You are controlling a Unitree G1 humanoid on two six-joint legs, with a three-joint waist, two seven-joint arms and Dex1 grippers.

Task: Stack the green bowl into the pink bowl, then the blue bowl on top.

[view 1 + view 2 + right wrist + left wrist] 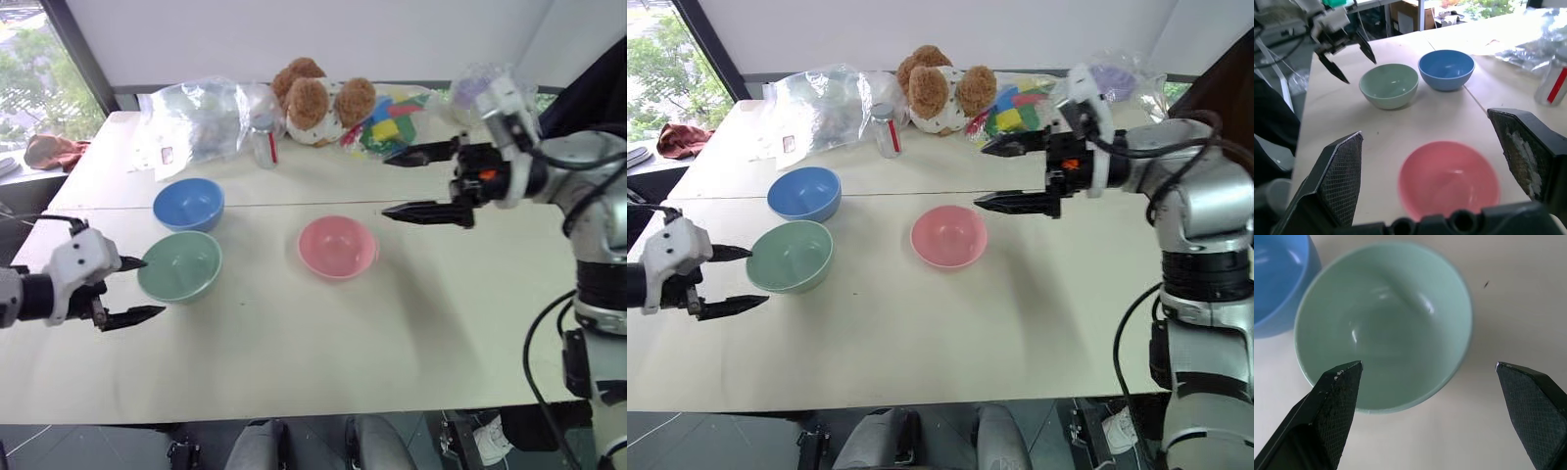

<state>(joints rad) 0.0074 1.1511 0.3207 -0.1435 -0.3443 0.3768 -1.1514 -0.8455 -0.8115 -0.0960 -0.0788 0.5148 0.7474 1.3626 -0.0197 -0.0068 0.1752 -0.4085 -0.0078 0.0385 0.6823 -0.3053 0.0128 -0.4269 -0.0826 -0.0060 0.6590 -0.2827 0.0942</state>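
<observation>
Both grippers are standing with fingers spread wide apart and holding nothing. Right gripper (pixel 409 182) is hanging in the air above the table (pixel 323 333), pointing across toward the robot's left, with the pink bowl (pixel 337 246) sitting below and just beyond its fingertips, upright and untouched. Left gripper (pixel 137 290) is hovering low at the near left of the table, pointing toward the green bowl (pixel 180 265), which is resting upright just ahead of its fingers, one tip reaching close beside the rim; whether it is touching cannot be told. Blue bowl (pixel 188 204) is sitting upright to the left of the green bowl as seen from the left gripper, the two nearly touching. Behind the right gripper, at the far edge, a stuffed bear (pixel 318 100), a crumpled clear bag (pixel 201 117) and coloured blocks (pixel 389 123) are lying.
</observation>
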